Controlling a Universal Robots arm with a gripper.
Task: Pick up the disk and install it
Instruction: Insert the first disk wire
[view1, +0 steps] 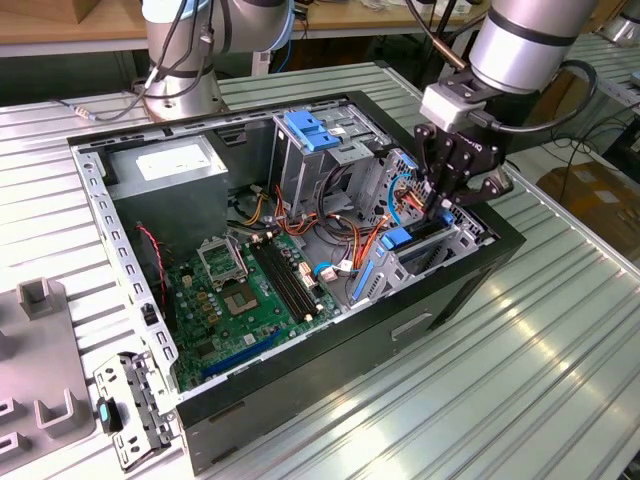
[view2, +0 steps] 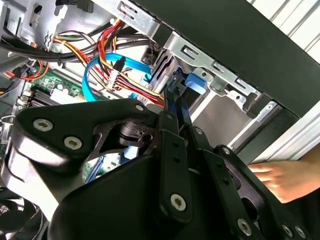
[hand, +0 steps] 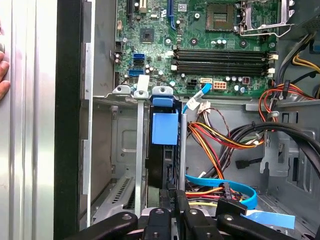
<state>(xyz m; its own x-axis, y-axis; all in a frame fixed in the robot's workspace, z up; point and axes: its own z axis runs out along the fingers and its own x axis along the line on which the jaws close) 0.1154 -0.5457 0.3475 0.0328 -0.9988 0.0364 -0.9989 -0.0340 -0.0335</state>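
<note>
Black linkages of the hand (hand: 172, 200) fill the near edge of the first wrist view, its fingers pinched narrow on the disk (hand: 165, 150), which stands edge-on in the drive bay (hand: 140, 150) with its blue rail up. Judged from here, seating it well means pressing straight along the bay guides, clear of the cables (hand: 220, 137). No writing is legible.

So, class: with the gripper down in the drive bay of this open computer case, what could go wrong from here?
The disk stands on edge in its bay slot, so it might jam if tilted. Loose cables beside the gripper could snag. A person's hand rests near the case and could be struck.
</note>
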